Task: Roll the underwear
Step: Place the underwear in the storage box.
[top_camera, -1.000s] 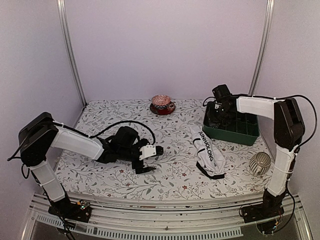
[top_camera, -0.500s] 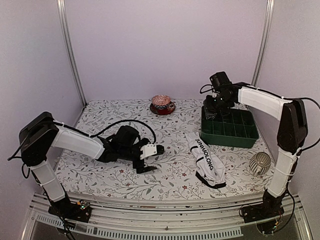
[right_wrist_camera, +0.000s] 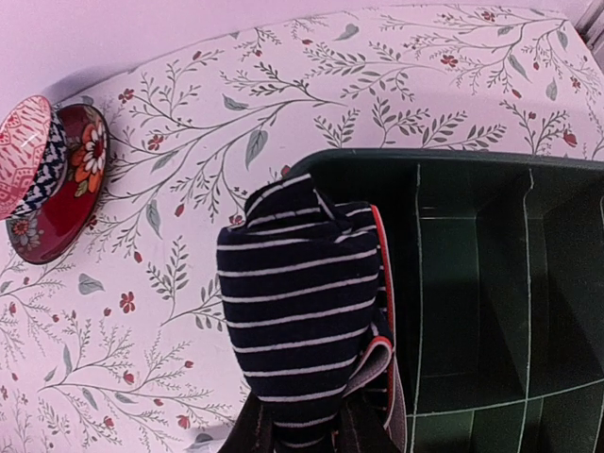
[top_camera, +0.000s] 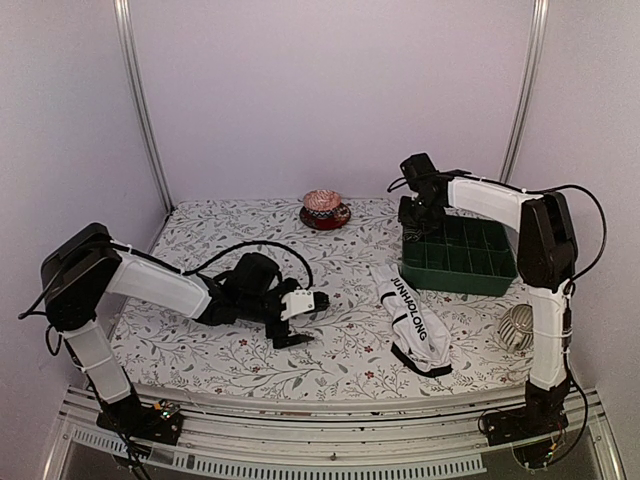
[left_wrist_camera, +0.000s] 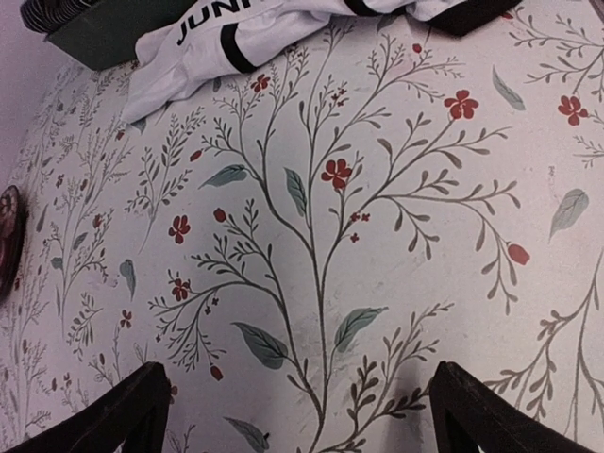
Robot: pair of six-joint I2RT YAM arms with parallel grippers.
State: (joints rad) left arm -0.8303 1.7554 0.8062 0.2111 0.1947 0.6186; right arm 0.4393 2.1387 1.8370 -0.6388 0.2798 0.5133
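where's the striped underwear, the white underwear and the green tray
striped underwear (right_wrist_camera: 302, 311), right wrist view, middle of the bundled cloth
white underwear (top_camera: 416, 318), top view, middle of the white cloth
green tray (top_camera: 460, 278), top view, near wall

black lettering "UNHOLONG" on the white underwear (top_camera: 414, 312), its start reading "JUN" in the left wrist view

Black striped brief (right_wrist_camera: 300, 326) rolled, at tray (right_wrist_camera: 444, 160) corner; white brief (top_camera: 415, 318) on table (top_camera: 340, 365).

The black grey-striped cloth briefs (right_wrist_camera: 302, 330) mostly cover the right claw (right_wrist_camera: 307, 432) at six o'clock; the white black-lettered cloth briefs (left_wrist_camera: 274, 33) are cropped at twelve o'clock.
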